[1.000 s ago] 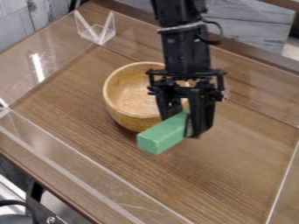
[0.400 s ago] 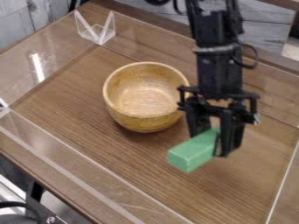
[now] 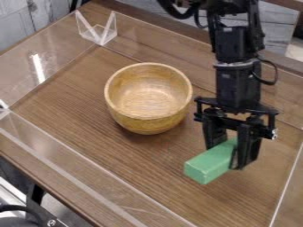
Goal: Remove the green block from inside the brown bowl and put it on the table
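The green block hangs tilted just above the table, to the right of the brown bowl and outside it. My gripper is shut on the block's upper right end, its black fingers pointing steeply down. The bowl stands empty at the middle of the table. I cannot tell whether the block's lower left end touches the wood.
Low clear plastic walls edge the table on the left and front. A clear plastic corner piece stands at the back left. The arm reaches down from the top right.
My gripper has carried the green block from beside the bowl's front right rim further right and down, toward the tabletop. The bowl has not moved.
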`<state>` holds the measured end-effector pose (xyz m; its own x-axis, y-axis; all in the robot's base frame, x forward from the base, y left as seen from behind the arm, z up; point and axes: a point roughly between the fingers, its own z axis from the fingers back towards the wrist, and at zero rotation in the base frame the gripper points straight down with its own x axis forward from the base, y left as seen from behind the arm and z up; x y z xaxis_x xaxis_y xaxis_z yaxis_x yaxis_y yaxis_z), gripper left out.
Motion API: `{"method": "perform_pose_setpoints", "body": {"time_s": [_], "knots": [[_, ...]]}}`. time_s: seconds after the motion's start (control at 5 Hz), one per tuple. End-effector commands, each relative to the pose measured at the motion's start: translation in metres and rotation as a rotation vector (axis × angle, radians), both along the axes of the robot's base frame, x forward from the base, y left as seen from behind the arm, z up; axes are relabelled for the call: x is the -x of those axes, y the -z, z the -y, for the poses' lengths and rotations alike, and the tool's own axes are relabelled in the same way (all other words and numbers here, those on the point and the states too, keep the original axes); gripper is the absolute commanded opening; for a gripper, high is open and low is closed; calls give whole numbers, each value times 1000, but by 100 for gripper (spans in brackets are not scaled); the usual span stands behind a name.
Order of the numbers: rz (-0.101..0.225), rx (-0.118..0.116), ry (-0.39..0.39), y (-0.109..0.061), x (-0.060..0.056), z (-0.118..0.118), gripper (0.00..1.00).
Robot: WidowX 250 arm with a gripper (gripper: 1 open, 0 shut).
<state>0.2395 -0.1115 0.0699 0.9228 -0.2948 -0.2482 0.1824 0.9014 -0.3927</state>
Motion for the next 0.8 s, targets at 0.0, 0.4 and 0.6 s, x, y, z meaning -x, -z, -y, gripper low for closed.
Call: {"method": "perform_pose_setpoints", "body": {"time_s": [0.0, 0.4, 0.6], "knots": [[49, 12, -14, -9, -12, 3, 0], [36, 6, -27, -3, -18, 1, 0], [30, 3, -33, -1, -21, 0, 0]]}}
